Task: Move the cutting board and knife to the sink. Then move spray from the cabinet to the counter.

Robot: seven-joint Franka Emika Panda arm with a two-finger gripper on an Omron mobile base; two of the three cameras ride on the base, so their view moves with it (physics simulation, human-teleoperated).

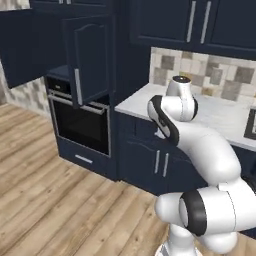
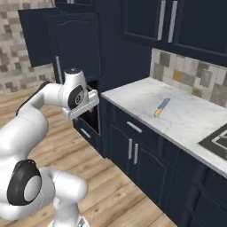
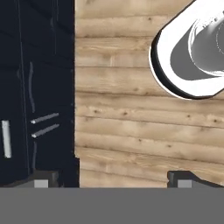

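Little of the job looks finished — the knife point(image 2: 162, 107), grey-blue blade and orange handle, lies flat on the white marble counter point(image 2: 186, 117), out in the open and touching nothing else, so it has not reached the sink; no basin can be made out in these views, only a dark recessed edge at the far right end of the slab that I cannot identify with confidence. The cutting board cannot be placed from these pictures, so whether that half of the first step is done is unclear. The tall navy cabinet point(image 1: 87, 60) stands with its panelled door swung open above the built-in oven point(image 1: 80, 122), which suggests the spray step is being prepared or approached, yet no white bottle can be picked out in the dark niche. The gripper point(image 3: 111, 177) is spread wide with nothing between its tips; the hand view looks straight down on wooden floorboards, with the dark drawer fronts and their silver handles along one side. In the right base view the hand point(image 2: 80, 103) hangs low in front of the oven, just off the counter's left end — so the knife lies well apart from it, up on the slab and off to the right, and the niche is above it
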